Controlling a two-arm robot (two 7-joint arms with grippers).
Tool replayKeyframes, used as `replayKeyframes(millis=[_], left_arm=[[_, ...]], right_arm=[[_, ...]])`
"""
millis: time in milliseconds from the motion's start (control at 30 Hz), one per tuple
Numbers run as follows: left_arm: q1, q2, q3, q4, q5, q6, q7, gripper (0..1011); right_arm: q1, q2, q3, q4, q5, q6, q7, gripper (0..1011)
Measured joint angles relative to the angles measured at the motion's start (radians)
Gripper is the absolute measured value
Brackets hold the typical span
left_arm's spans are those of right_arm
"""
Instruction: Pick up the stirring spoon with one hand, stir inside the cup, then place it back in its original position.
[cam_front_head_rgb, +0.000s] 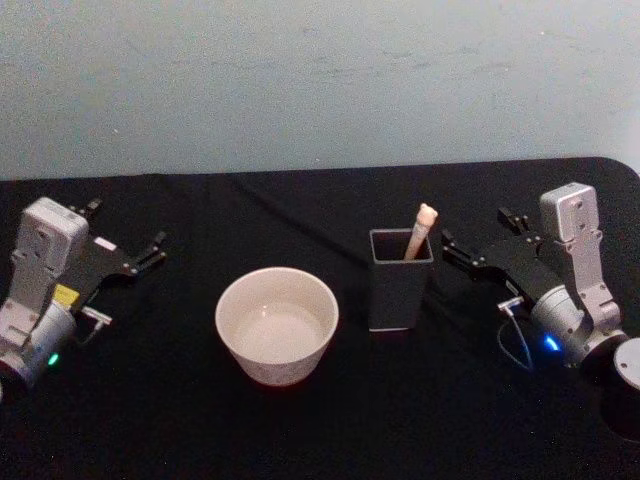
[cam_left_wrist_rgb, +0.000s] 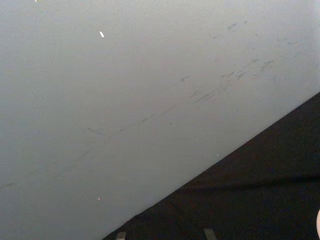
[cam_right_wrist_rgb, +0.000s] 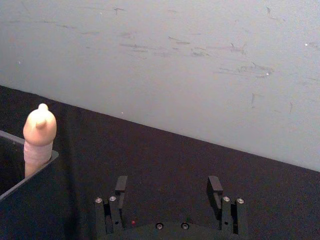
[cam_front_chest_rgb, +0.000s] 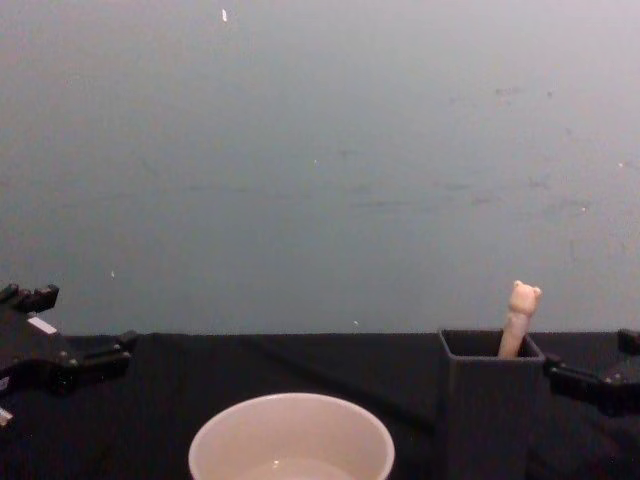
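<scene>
The stirring spoon (cam_front_head_rgb: 420, 229) is seen standing in the dark grey square-mouthed holder (cam_front_head_rgb: 399, 290) on the black table (cam_front_head_rgb: 300, 430), with its pale beige handle and small bear head leaning out above the holder's far right corner; its stem and bowl are hidden inside. The cream-white cup (cam_front_head_rgb: 277, 324) is placed just to the left of the holder, apart from it, upright, and a shallow pale inside is shown. The right gripper (cam_front_head_rgb: 480, 243) is held just to the right of the holder, near its rim without touching it, and its fingers (cam_right_wrist_rgb: 215, 187) are spread wide with nothing between them. The left gripper (cam_front_head_rgb: 125, 236) is parked at the left side of the table, well apart from the cup, with its fingers parted and nothing held. A pale grey wall (cam_front_chest_rgb: 320, 160) is seen behind the table.
</scene>
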Motion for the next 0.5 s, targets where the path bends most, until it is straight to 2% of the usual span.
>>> replayKeyframes(millis=[500], left_arm=[[0.000,0.000,0.000,0.000,0.000,0.000,0.000,1001]], right_arm=[[-0.001,0.001,-0.001,-0.004,0.003,0.000,0.000,1002]])
